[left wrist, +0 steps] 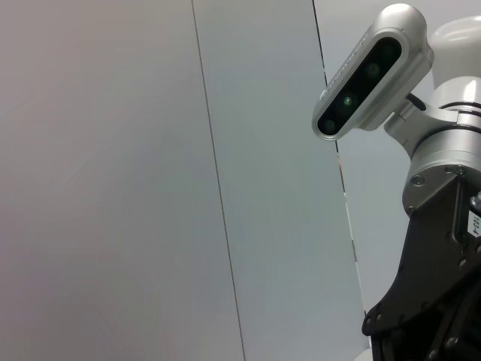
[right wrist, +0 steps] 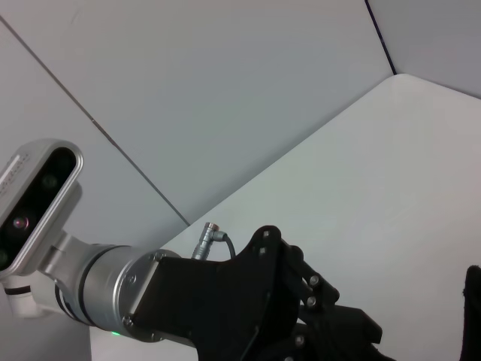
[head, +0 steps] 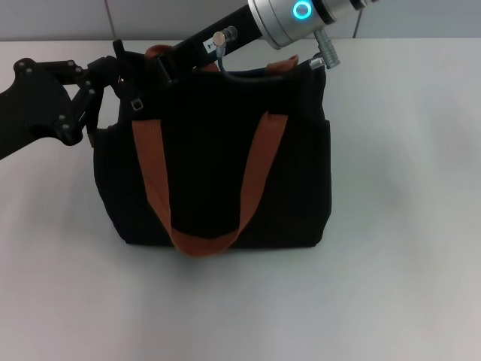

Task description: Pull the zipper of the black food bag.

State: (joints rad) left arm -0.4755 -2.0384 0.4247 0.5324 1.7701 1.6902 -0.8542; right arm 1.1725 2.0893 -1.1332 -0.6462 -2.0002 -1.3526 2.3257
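The black food bag [head: 210, 150] stands upright in the middle of the white table, with an orange-brown strap [head: 201, 242] hanging down its front. My left gripper [head: 118, 69] reaches in from the left and is shut on the bag's top left corner. It also shows in the right wrist view [right wrist: 352, 329]. My right gripper [head: 167, 60] reaches in from the upper right, low over the bag's top edge near its left end. Its tip is hard to make out against the black bag. The zipper is hidden.
The white table [head: 406, 226] spreads on all sides of the bag, with a pale wall [head: 68, 19] behind it. The left wrist view shows that wall and my right arm's wrist camera [left wrist: 368, 75], wrist and black gripper body.
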